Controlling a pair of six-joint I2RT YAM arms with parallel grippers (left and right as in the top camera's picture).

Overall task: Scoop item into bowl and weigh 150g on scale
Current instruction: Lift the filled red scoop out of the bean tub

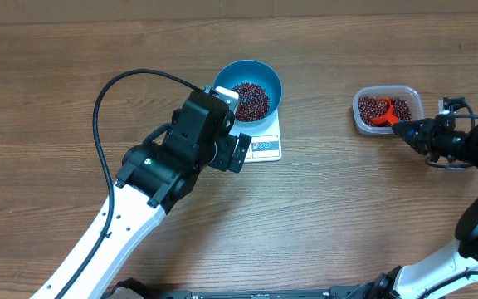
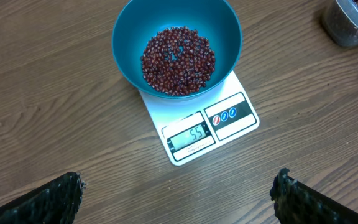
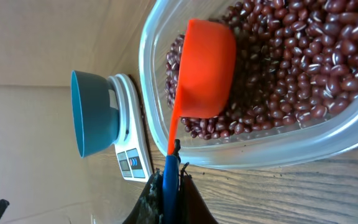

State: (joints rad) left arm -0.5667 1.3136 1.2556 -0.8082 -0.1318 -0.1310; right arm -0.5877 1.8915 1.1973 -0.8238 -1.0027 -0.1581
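Many beans (image 2: 178, 61) sit in bowl (image 2: 128, 30) and tub (image 3: 260, 152); right pincer (image 3: 166, 190) grips the scoop (image 3: 207, 68), left pincer (image 2: 178, 185) apparently spread.

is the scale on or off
On: the scale shows digits on its display, with the blue bowl of red beans sitting on it.

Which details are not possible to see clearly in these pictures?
Overhead: digits on the scale, too small to read.
Right wrist: hollow of the orange scoop, turned away; its fill is hidden.
Left wrist: the left pincer, mostly cut off by the lower edge.
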